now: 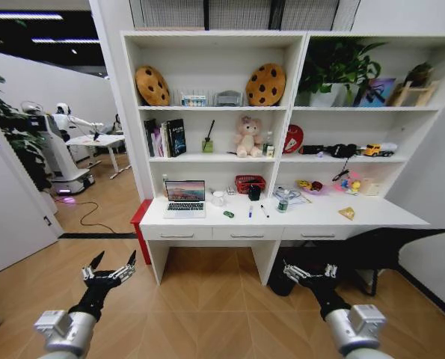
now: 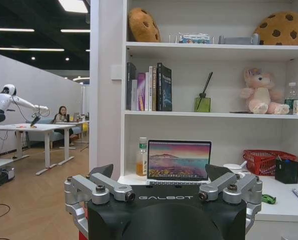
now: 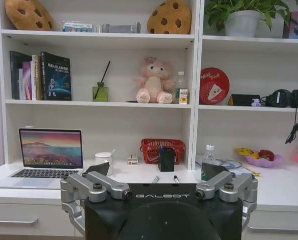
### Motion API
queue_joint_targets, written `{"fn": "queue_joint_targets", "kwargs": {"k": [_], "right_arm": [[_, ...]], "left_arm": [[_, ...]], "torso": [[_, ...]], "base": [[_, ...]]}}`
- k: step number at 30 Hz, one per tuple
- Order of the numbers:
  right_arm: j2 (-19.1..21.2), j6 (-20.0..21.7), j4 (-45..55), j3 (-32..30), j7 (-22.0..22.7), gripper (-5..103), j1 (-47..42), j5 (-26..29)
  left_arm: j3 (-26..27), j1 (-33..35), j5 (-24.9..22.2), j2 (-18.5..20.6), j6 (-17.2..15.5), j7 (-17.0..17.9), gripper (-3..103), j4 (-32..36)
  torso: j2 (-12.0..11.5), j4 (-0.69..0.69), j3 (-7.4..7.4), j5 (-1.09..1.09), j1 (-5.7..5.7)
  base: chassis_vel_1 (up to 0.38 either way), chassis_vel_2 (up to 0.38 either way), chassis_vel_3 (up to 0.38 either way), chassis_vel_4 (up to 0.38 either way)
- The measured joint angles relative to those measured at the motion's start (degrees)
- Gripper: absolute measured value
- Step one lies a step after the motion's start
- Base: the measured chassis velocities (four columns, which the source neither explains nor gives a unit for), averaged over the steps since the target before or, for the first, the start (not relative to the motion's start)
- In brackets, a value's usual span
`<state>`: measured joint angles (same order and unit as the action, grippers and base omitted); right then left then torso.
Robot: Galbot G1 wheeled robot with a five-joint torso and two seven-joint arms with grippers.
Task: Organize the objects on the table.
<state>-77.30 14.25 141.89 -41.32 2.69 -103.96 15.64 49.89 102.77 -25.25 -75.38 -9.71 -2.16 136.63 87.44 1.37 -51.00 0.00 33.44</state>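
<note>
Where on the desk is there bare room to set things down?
Free: the desk between the bottle and the yellow piece, and its front edge. Crowded: the middle, with toy car, blue pen, black pen, and behind them the red basket.

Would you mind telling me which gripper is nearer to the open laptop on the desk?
Left. The left gripper is held high in front of the desk, closer to the laptop. The right gripper is held equally high but farther off to the laptop's other side.
</note>
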Motion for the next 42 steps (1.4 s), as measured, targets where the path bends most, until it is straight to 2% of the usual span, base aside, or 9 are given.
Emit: {"fn": "queue_joint_targets", "kwargs": {"k": [32, 33, 41, 42], "right_arm": [[-0.24, -1.06, -0.47, 0.42, -0.27, 100, 0.02, -0.15], [-0.24, -1.16, -0.48, 0.41, -0.33, 100, -0.08, -0.16], [-0.23, -1.35, -0.57, 0.35, -0.45, 100, -0.24, -0.14], [-0.23, -1.36, -0.57, 0.36, -0.46, 100, -0.28, -0.14]], "left_arm": [[0.17, 0.63, 0.92, -0.65, 0.38, -0.13, 100, 0.34], [0.13, 0.77, 1.24, -0.86, 0.49, -0.13, 100, 0.38], [0.02, 1.52, 2.05, -1.58, 0.95, -0.19, 100, 0.68], [0.02, 1.61, 2.16, -1.69, 1.0, -0.22, 100, 0.67]], "torso": [[0.0, 0.0, 0.0, 0.02, 0.01], [0.0, 0.0, -0.01, -0.02, 0.02], [0.0, -0.01, 0.0, 0.03, 0.02], [-0.01, 0.0, -0.01, -0.03, 0.02]], "base": [[-0.202, 0.202, 0.194, -0.203], [-0.193, 0.215, 0.232, -0.189], [-0.216, 0.22, 0.221, -0.229], [-0.214, 0.213, 0.238, -0.199]]}}
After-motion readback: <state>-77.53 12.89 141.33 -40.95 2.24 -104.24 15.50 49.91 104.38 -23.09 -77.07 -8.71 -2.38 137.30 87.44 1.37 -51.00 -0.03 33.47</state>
